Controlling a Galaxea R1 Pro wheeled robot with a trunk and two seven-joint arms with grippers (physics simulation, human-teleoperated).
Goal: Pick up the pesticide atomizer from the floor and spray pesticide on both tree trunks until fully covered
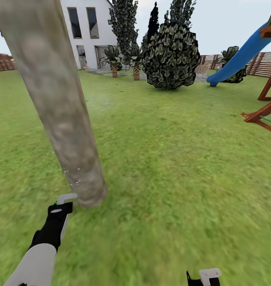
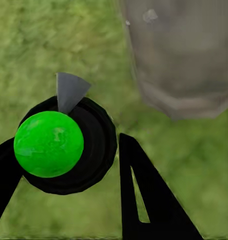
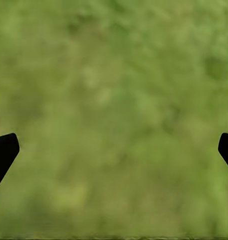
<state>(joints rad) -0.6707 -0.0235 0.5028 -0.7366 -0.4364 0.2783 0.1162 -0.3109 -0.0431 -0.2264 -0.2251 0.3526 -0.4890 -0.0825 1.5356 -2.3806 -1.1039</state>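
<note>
We hold one pesticide atomizer (image 2: 61, 145) in our left gripper (image 2: 68, 165): in the left wrist view its black body with a green round cap and a grey nozzle sits between the two black fingers (image 2: 149, 200), which are closed against it. In the head view the atomizer (image 1: 64, 202) shows as only a speck of green at the end of our left arm, just beside the foot of one tree trunk (image 1: 60, 115). Small pale specks dot the bark low on that trunk. The wrist view shows the trunk's base (image 2: 181, 60) meeting the grass, close ahead of the nozzle.

We count one thick trunk; a second is not in sight. Our right gripper (image 3: 114, 150) hangs over bare lawn, its two fingertips (image 3: 3, 152) spread wide with nothing between them.

The lawn (image 1: 171, 167) lies open to the right of the trunk and ahead. Farther off stand one large dark bush (image 1: 171, 55), one blue slide (image 1: 242, 51) on a wooden frame at the right edge, one white house (image 1: 87, 28), and the slat fence (image 1: 266, 63).
</note>
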